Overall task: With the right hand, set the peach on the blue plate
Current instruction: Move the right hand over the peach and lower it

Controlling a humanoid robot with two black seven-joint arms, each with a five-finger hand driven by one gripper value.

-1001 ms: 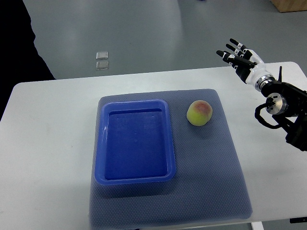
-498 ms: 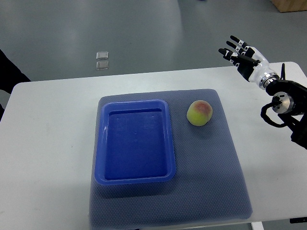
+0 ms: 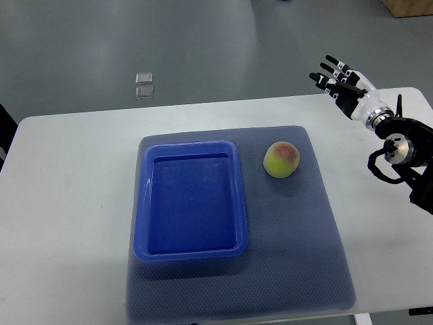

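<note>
A yellow-green peach (image 3: 281, 160) with a red blush rests on the grey mat, just right of the blue plate (image 3: 190, 200), a shallow rectangular tray with nothing in it. My right hand (image 3: 336, 80) hovers at the table's far right edge, well right of and beyond the peach, with its black fingers (image 3: 329, 70) spread and holding nothing. Its arm runs in from the right edge. The left arm does not show.
The grey textured mat (image 3: 298, 237) covers the middle of the white table (image 3: 67, 203). Two small clear squares (image 3: 143, 85) lie on the floor beyond the table. A dark shape (image 3: 5, 128) stands at the left edge.
My right hand has drifted slightly right and away. The dark shape at the left edge has pulled back almost out of the picture. The peach and plate have not moved.
</note>
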